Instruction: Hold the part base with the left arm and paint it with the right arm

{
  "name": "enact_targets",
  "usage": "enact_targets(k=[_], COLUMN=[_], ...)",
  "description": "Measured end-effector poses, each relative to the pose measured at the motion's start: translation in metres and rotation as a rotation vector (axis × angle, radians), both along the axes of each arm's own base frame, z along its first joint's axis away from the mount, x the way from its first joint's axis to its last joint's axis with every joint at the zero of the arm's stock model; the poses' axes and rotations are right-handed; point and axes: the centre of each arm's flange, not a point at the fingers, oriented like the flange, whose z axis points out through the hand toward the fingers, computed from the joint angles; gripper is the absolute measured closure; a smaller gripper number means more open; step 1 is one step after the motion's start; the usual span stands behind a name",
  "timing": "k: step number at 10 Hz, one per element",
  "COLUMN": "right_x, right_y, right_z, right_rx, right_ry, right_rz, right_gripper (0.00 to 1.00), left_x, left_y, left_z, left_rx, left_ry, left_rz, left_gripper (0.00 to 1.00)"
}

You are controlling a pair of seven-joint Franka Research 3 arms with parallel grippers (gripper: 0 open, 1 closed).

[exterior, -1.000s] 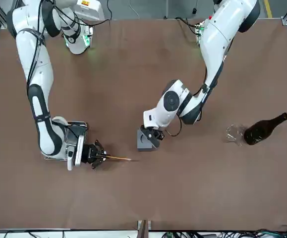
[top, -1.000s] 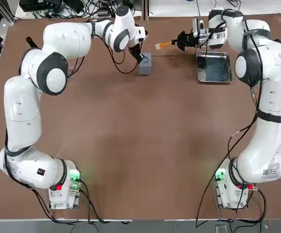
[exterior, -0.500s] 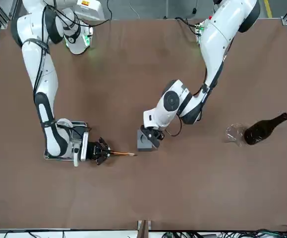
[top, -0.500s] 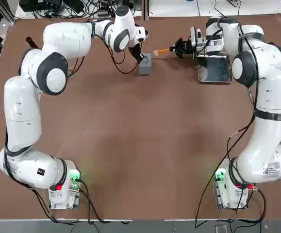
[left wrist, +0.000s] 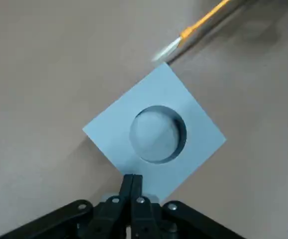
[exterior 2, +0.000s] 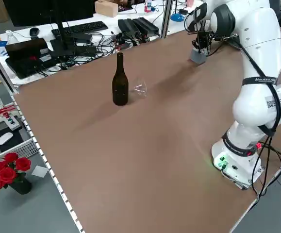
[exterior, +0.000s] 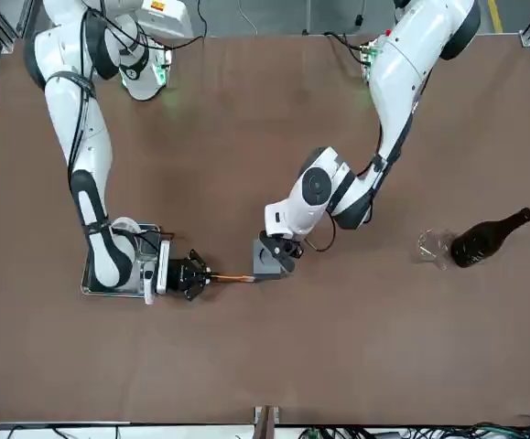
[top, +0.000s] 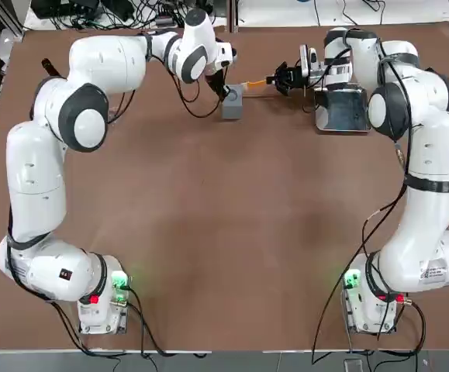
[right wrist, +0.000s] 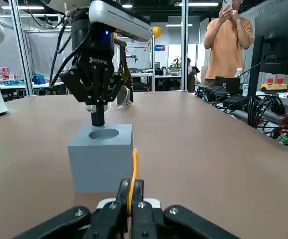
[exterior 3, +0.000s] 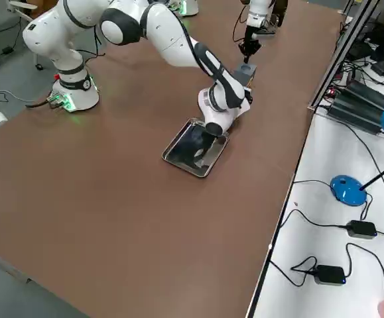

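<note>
The grey block point(top: 233, 101) is sat on the table point(top: 224, 232) well in from the far edge, between the two arms. The left hand point(exterior: 286, 249) is pressed down onto the block's top at its edge, fingers shut together with nothing between them; the block is pinned from above, not gripped. No change is seen here over the last second: same pose, same contact.

The right hand point(top: 284, 77) is clamped on a thin orange brush point(top: 257, 81), held level and pointed at the block. Over the last second the hand has been carried from beside the metal tray point(top: 344, 116) toward the block, and the gap has been closed: a second ago the bristle tip was well apart from the block, now it is just at the block's side face. In the left wrist view the bristle tip point(left wrist: 166, 48) is seen right by one corner of the block point(left wrist: 156, 132), touching or nearly so; actual contact cannot be confirmed. In the right wrist view the brush point(right wrist: 133, 174) is lined up against the block's near face point(right wrist: 101, 158).

The approach is judged finished and painting about to start or just starting. No paint mark is visible on the block yet. A dark bottle point(exterior: 486, 237) and a glass point(exterior: 434, 246) stand well apart, unused.
</note>
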Motion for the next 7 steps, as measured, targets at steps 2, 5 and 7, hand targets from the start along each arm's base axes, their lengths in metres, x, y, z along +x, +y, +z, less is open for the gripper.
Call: enact_targets(k=[2, 5, 7], right_x=[-0.005, -0.019, -0.03], right_y=[0.0, 0.003, 0.006], right_z=[-0.01, -0.02, -0.027], right_rx=[0.0, 0.022, 0.051], right_ry=[0.001, 0.009, 0.016], right_rz=[0.005, 0.029, 0.055], right_gripper=[0.96, 0.96, 0.96], left_x=[0.0, 0.0, 0.0], left_y=[0.0, 0.0, 0.0], left_z=[0.0, 0.0, 0.0], left_rx=[0.0, 0.0, 0.0], left_ry=[0.0, 0.0, 0.0], left_rz=[0.0, 0.0, 0.0], left_gripper=[0.97, 0.97, 0.97])
